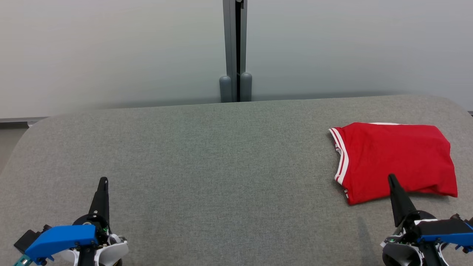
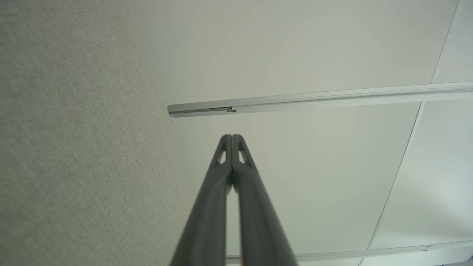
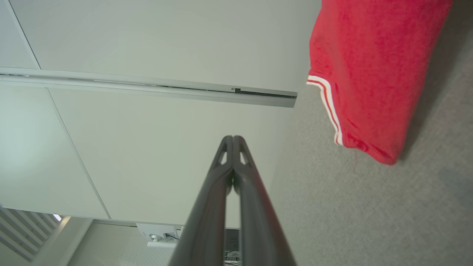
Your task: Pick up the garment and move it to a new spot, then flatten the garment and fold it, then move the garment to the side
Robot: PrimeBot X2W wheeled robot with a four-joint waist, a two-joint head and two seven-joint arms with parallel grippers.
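Red garment (image 1: 395, 159) lies folded at the far right of the grey counter (image 1: 221, 155), just ahead of the right end effector (image 1: 391, 178); in head view that tip overlaps the garment's near hem, contact can't be told there; right wrist view puts the cloth up & to the right of the fingers, apart from them, nothing betw. the jaws; right end effector closed & empty, fingers pressed together; left end effector (image 1: 104, 181) closed & empty too, over the counter's left side, well apart from the garment.

Head view gives the whole folded outline, roughly rectangular w/ a sagging near corner, plus the blue housings (image 1: 59, 238) behind both sets of fingers; right wrist view gives the weave close up: soft, slightly fuzzy knit, white-red-white stripe trim along one edge; left wrist view sets the shut fingers against pale wall (image 2: 314, 48) w/ counter cloth alongside.

Counter covering is grey, felt-like, corners rounded; fingers dark, matte, tapering, small triangular cut-outs near the tips; grey metal post (image 1: 235, 51) splits the wall panels behind.
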